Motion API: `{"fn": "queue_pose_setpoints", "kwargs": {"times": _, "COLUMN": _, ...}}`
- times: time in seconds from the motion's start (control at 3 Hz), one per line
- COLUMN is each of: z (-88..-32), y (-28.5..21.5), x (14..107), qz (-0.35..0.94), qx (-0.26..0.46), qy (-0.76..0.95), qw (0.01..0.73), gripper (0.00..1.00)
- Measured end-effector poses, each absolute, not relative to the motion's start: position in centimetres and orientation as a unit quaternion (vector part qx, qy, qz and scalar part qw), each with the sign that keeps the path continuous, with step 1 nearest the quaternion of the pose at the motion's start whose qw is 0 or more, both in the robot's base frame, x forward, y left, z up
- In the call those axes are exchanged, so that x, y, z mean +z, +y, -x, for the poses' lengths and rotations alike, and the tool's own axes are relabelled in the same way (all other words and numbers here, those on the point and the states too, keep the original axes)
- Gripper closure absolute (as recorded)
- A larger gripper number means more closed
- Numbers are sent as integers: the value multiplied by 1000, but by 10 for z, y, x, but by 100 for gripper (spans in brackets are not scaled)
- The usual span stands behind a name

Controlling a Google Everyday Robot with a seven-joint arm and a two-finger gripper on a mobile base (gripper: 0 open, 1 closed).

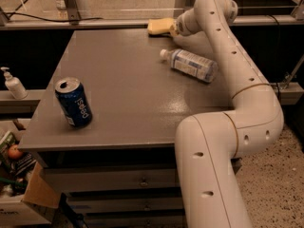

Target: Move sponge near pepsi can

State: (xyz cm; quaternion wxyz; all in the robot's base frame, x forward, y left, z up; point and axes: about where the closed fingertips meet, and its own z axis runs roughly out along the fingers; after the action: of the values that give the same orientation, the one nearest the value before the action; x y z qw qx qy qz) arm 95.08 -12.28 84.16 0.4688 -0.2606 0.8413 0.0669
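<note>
Claw: the gripper (174, 28) is at the far edge of the table (123, 80), clamped on the right end of the sponge (158, 26)
Hard to see: its tip is mostly buried behind the wrist and the foam, and I can't tell whether the sponge touches the tabletop
Sponge: pale yellow, block-shaped, lying roughly level
Pepsi can (74, 102): dark blue, upright near the front left corner, well apart from the sponge
Water bottle (190, 64): on its side near the gripper, cap pointing left
</note>
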Motion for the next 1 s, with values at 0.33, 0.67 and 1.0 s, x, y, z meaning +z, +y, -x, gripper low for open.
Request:
{"fn": "queue_pose_setpoints", "kwargs": {"times": 0.33, "z": -944, "y": -115, "x": 858, "qz": 267, "qx": 90, "qy": 833, "qw": 477, "gripper": 100}}
{"fn": "queue_pose_setpoints", "kwargs": {"times": 0.67, "z": -928, "y": -103, "x": 875, "qz": 284, "qx": 123, "qy": 823, "qw": 476, "gripper": 100}}
{"fn": "queue_pose_setpoints", "kwargs": {"times": 1.0, "z": -903, "y": -86, "x": 891, "qz": 319, "qx": 158, "qy": 810, "qw": 465, "gripper": 100}}
